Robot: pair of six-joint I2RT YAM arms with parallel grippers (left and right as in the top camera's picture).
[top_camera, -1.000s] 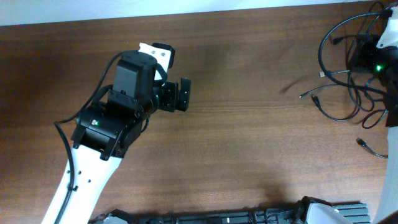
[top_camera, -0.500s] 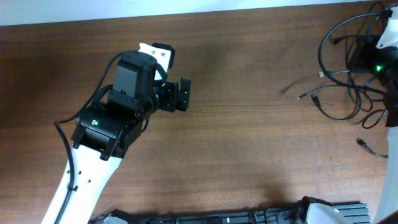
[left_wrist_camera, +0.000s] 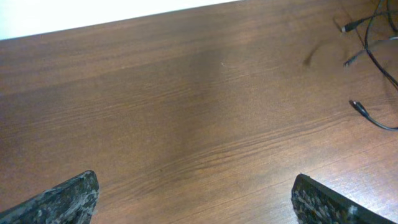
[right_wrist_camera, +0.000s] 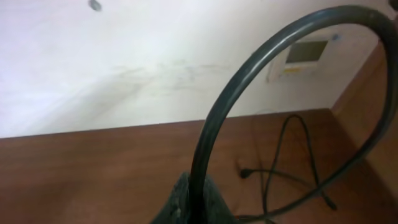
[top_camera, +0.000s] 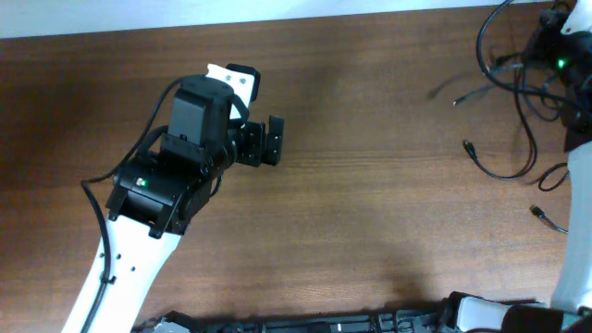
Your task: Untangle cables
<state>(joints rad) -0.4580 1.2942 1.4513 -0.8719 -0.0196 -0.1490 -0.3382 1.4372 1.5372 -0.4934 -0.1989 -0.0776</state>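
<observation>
My table is dark brown wood, its grain running left to right, with a pale wall beyond the far edge; the cables sprawl at the far right corner, loose plugs pointing left; my right claw pinches one arching cord; my left claw gapes wide.

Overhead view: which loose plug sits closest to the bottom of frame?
The plug at far right, apart from the tangle; the other plugs lie higher up.
</observation>
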